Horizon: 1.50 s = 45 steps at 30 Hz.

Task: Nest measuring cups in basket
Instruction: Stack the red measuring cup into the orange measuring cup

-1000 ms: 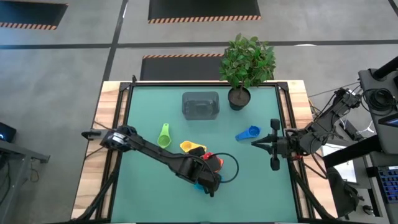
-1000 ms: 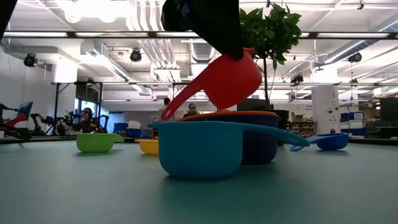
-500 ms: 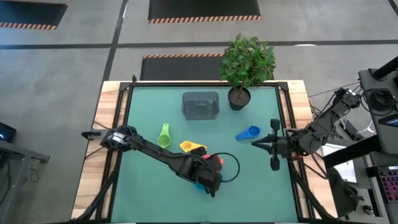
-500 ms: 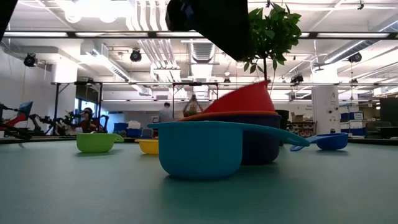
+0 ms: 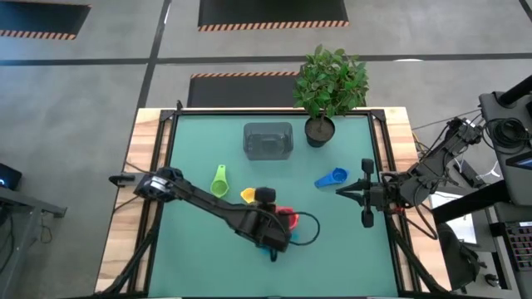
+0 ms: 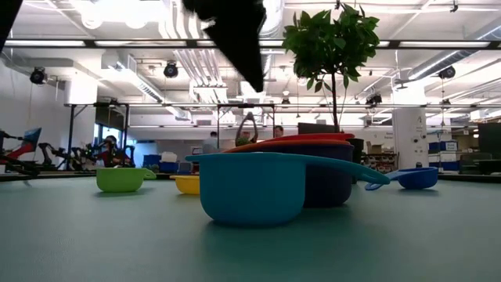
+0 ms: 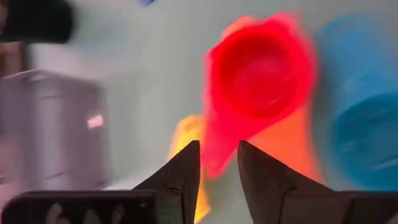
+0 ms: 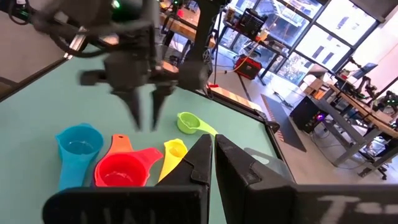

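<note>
**Red cup lies nested, left claw above it with nothing held**

The left claw (image 8: 144, 102) hangs over the near middle of the green table (image 5: 191, 141), its two fingers slightly parted and empty. Just below and a little beside it lies the red measuring cup (image 8: 119, 172), mouth up, seated in the orange cup (image 8: 119, 144), whose handle sticks out past it. In the low view the red rim rests level on the orange rim above a dark purple cup (image 6: 333, 184). The teal-blue cup (image 6: 252, 186) stands touching this stack on the side nearer the table's front edge.

The yellow cup (image 8: 173, 149) lies just beside the stack, the green cup (image 5: 219, 181) a little farther toward the left arm's base. A second, smaller blue cup (image 5: 332, 178) lies well apart, near the right claw (image 5: 340, 190). That makes seven cups: one each of red, orange, purple, yellow and green, and two blue.

The one grey basket (image 5: 268, 139) sits at the far side of the table, beside the potted plant (image 5: 331, 83), with no cup visible in it.

The right claw waits at the table's right edge, fingers closed on nothing.
</note>
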Tool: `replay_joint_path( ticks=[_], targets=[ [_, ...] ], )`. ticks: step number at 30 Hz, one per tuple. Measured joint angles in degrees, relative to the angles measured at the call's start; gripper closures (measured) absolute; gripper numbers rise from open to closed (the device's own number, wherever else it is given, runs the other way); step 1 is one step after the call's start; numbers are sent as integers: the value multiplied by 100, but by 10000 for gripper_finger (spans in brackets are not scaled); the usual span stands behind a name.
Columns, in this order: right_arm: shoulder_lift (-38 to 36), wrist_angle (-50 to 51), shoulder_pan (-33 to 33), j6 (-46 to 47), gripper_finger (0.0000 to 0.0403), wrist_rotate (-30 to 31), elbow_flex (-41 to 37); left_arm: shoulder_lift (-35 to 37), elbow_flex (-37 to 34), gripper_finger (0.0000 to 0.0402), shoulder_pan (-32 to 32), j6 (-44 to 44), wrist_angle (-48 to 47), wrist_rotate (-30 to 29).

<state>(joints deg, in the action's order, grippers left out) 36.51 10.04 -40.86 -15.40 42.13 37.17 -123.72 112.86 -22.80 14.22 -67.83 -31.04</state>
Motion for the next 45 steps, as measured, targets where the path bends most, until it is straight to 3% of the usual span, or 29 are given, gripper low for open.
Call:
replay_joint_path(
  ticks=[12,18,23,30,45],
  targets=[
    [0,2,2,0,394,-2,0,0,-17,397,478,-1708,-272,-174],
    [0,38,0,0,394,-2,0,12,-127,401,891,-2296,35,742],
    [0,54,0,35,394,-2,0,228,-978,401,1110,-2666,1060,1395],
    [0,55,2,65,394,-4,0,490,-2182,401,1188,-2695,2179,1455],
    [0,55,2,85,394,-3,0,654,-2265,402,1089,-2185,2127,1713]
  ],
)
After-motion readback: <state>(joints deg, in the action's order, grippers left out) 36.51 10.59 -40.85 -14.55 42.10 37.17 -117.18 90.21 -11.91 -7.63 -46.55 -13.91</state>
